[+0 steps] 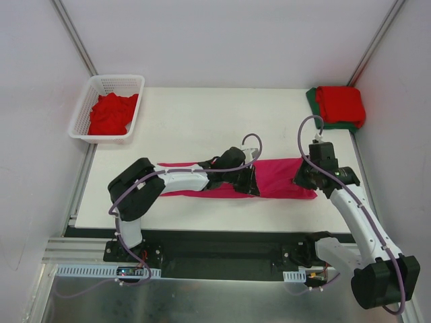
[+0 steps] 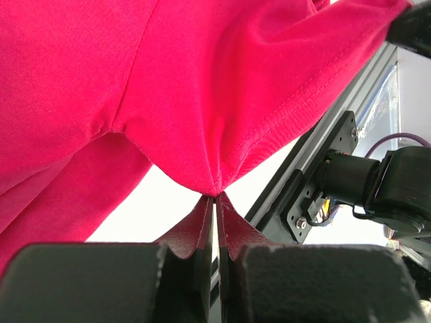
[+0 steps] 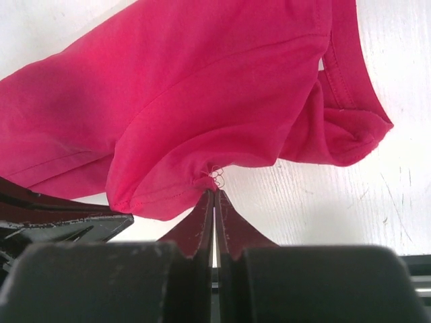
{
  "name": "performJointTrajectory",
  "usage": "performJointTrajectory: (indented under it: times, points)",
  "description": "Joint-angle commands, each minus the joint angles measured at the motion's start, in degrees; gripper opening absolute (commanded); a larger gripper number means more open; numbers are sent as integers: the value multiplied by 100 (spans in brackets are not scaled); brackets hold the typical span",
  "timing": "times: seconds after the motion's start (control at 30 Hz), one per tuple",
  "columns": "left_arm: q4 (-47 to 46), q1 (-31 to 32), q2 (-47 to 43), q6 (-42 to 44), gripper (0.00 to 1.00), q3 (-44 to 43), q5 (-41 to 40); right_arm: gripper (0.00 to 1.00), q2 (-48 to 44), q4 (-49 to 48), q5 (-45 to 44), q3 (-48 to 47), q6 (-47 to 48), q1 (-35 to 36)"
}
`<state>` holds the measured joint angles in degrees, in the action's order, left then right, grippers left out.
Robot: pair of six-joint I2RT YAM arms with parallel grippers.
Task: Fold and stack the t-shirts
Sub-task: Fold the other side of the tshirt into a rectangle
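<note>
We're looking into a robotics lab test cell: a white table (image 1: 202, 121) boxed in by plain white panels (image 1: 222, 40) on aluminium struts (image 1: 74, 33). 2 robot arms, left arm (image 1: 182, 179) and right arm (image 1: 357, 212), are bolted to a black rail (image 1: 222, 252) at the near edge. Purple cables (image 1: 252, 135) loop off them, with bare metal sheet (image 1: 222, 303) nearest.

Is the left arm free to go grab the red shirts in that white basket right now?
Probably not yet: its hand is pinched shut on the pink shirt. Nothing stands between it and the basket, though.
</note>
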<state>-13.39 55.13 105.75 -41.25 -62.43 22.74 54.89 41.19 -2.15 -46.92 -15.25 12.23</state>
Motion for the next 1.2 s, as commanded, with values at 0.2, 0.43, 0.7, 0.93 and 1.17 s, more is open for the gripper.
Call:
performJointTrajectory:
  times: [0.2,0.43,0.7,0.93,1.17]
  points:
    - [-32,6,86,3,0,-208,73,1,469,-805,-13,-116,250,16]
    - [-6,-213,121,56,0,-287,99,1,751,-1078,31,-204,312,16]
    - [73,-468,261,161,0,-471,169,1,1005,-1289,-39,-309,355,16]
    - [108,-512,419,197,0,-550,222,1,1216,-1411,-57,-397,391,16]
    - [108,-512,481,188,0,-551,248,1,1436,-1526,-22,-406,382,16]
